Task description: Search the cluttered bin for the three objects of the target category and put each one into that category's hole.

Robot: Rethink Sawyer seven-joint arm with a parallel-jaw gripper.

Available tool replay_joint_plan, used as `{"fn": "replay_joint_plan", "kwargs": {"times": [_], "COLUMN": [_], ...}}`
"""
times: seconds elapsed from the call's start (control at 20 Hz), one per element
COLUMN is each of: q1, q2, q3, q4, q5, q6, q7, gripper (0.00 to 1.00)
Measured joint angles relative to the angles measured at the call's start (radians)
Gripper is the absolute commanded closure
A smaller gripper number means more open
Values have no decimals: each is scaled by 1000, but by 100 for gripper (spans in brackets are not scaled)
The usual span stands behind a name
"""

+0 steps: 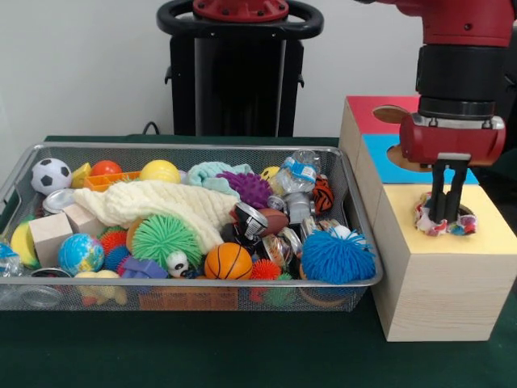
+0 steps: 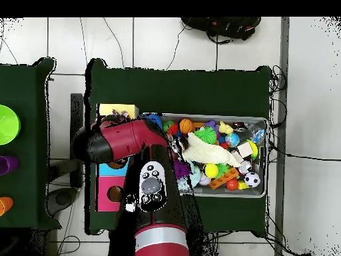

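Observation:
My gripper (image 1: 447,217) hangs straight down over the yellow-faced box (image 1: 485,238) at the right. Its two fingers stand close together, shut on a multicoloured rope toy (image 1: 426,225). The toy sits in the mouth of the round hole (image 1: 468,211) and largely fills it. The wire mesh bin (image 1: 186,147) lies to the left, full of mixed toys. I cannot pick out another rope toy in the clutter. In the overhead view the arm (image 2: 126,140) covers the gripper, and a bit of the toy (image 2: 120,115) shows on the yellow box (image 2: 110,109).
The blue-faced box (image 1: 388,168) and the red-faced box (image 1: 367,109) stand behind the yellow one. The bin holds a fuzzy blue ball (image 1: 338,257), a basketball (image 1: 228,263), a cream knitted cloth (image 1: 161,206) and several jars. In the overhead view another table (image 2: 20,143) stands at the left.

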Motion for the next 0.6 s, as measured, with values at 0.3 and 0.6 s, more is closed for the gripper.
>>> {"fn": "replay_joint_plan", "kwargs": {"times": [0.3, 0.6], "q1": [25, 45], "q2": [21, 30], "q3": [-24, -46], "q4": [-27, -43], "q5": [0, 0], "q6": [-3, -3], "q7": [0, 0], "gripper": [100, 100]}}
